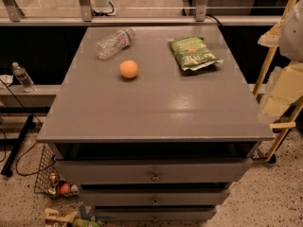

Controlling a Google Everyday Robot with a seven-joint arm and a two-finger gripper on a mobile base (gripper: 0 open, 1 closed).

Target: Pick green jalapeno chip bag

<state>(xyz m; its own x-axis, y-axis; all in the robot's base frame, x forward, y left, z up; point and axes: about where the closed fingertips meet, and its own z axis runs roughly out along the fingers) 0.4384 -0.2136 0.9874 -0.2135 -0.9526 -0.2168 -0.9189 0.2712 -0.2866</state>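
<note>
Three loose items lie on the grey cabinet surface (pixel 156 108), and no part of the task is done.

- Claw: partly in view at the right edge, well above the surface, but I cannot tell whether it is open or closed. Approach, grasp and lift are all left to do.
- Green jalapeno chip bag (pixel 193 54): lies flat at the far right of the surface, with its crimped end toward the right edge. It touches nothing and sits well apart from the other items.
- Clear plastic bottle (pixel 115 42): lies on its side at the far left and looks empty, though the view is too poor to be sure.
- Orange (pixel 129 69): sits just in front of the bottle, apart from it.

Containers:
- Drawers (pixel 154 171): three fronts stacked below the surface, contents hidden.
- Wire basket (pixel 47 171): on the floor at the lower left, holding a few small items I cannot identify.
- Second bottle (pixel 22 77): stands upright on the left ledge, off the surface.
</note>
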